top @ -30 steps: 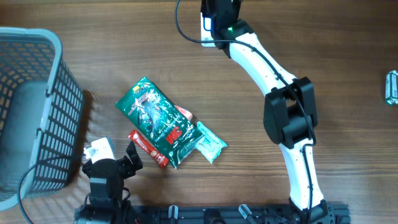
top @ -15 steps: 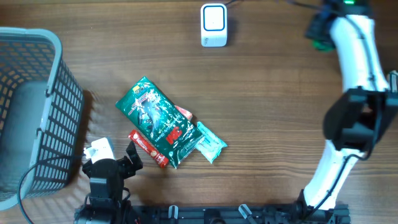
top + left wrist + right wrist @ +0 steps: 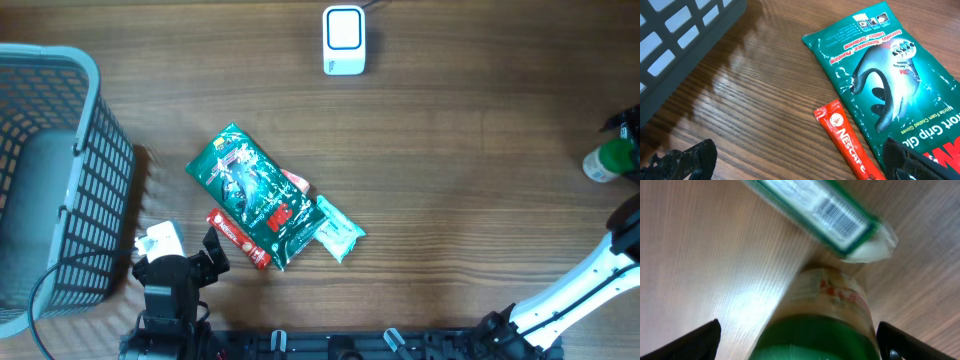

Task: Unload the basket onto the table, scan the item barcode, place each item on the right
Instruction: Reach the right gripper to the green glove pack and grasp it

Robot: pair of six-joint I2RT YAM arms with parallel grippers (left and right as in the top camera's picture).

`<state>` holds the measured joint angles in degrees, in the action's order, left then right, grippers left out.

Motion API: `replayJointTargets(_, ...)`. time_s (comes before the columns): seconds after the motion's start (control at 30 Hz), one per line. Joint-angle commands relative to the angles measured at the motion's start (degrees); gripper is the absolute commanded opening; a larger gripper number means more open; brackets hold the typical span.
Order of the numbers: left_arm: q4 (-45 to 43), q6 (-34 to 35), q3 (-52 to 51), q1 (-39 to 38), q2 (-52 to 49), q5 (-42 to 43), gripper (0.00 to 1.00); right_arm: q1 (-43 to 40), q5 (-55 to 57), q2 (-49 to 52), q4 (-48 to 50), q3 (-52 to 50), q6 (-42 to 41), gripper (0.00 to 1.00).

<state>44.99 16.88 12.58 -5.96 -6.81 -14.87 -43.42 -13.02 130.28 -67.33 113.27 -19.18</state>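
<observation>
Plainly, left claw (image 3: 797, 152) spread; right claw (image 3: 799, 330) spread around one bottle (image 3: 826, 304); one scanner (image 3: 344, 40).

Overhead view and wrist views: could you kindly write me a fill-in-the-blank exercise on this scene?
The red Nescafe sachet lies beside the ____ glove packet. The white scanner sits at the overhead view's ____ edge. The green-edged packet beyond the green bottle shows a ____.
Missing: green; top; barcode.
</observation>
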Motion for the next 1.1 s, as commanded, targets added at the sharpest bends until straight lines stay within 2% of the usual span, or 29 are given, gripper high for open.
replayJointTargets(0.0, -0.1, 0.1, 0.0, -0.3, 0.3, 0.5, 1.0, 0.3, -5.2, -3.6, -7.1, 12.6, 1.1, 1.0)
replayJointTargets(0.1, -0.1, 0.1, 0.0, -0.3, 0.3, 0.5, 1.0, 0.5, -9.9, -8.4, -20.0, 21.5, -2.5, 0.99)
replayJointTargets(0.13, -0.1, 0.1, 0.0, -0.3, 0.3, 0.5, 1.0, 0.9, -16.3, -11.5, -24.8, 21.5, -1.2, 1.0)
replayJointTargets(0.2, -0.1, 0.1, 0.0, -0.3, 0.3, 0.5, 1.0, 3.5, -24.5, -15.1, -24.8, 19.5, 6.7, 1.0)
replayJointTargets(0.27, -0.1, 0.1, 0.0, -0.3, 0.3, 0.5, 1.0, 11.1, -25.7, -18.4, -24.8, 17.7, 8.5, 1.0)
replayJointTargets(0.33, -0.1, 0.1, 0.0, -0.3, 0.3, 0.5, 1.0, 21.0, -25.2, -18.7, -24.8, 17.5, 13.8, 1.0)
replayJointTargets(0.37, -0.1, 0.1, 0.0, -0.3, 0.3, 0.5, 1.0, 28.7, -22.0, -18.4, -24.6, 16.2, 15.4, 0.99)
replayJointTargets(0.43, -0.1, 0.1, 0.0, -0.3, 0.3, 0.5, 1.0, 40.5, -16.4, -18.1, -20.5, 10.8, 16.3, 1.0)
replayJointTargets(0.5, -0.1, 0.1, 0.0, -0.3, 0.3, 0.5, 1.0, 51.1, -14.0, -18.1, -11.9, 2.3, 16.2, 1.0)
replayJointTargets(0.57, -0.1, 0.1, 0.0, -0.3, 0.3, 0.5, 1.0, 60.1, -14.4, -18.1, -2.4, -6.9, 15.5, 1.0)
replayJointTargets(0.6, -0.1, 0.1, 0.0, -0.3, 0.3, 0.5, 1.0, 66.7, -16.6, -18.1, 6.3, -13.9, 14.0, 1.0)
replayJointTargets(0.7, -0.1, 0.1, 0.0, -0.3, 0.3, 0.5, 1.0, 76.0, -20.3, -18.1, 18.0, -21.1, 14.9, 1.0)
replayJointTargets(0.8, -0.1, 0.1, 0.0, -0.3, 0.3, 0.5, 1.0, 82.6, -15.9, -18.1, 28.5, -25.1, 14.4, 1.0)
replayJointTargets(0.87, -0.1, 0.1, 0.0, -0.3, 0.3, 0.5, 1.0, 85.5, -10.8, -18.0, 35.3, -27.1, 11.1, 1.0)
replayJointTargets(0.97, -0.1, 0.1, 0.0, -0.3, 0.3, 0.5, 1.0, 85.9, -10.1, -17.2, 38.9, -27.5, 11.0, 1.0)
replayJointTargets(1.07, -0.1, 0.1, 0.0, -0.3, 0.3, 0.5, 1.0, 85.9, -6.1, -13.8, 40.8, -27.5, 7.0, 1.0)
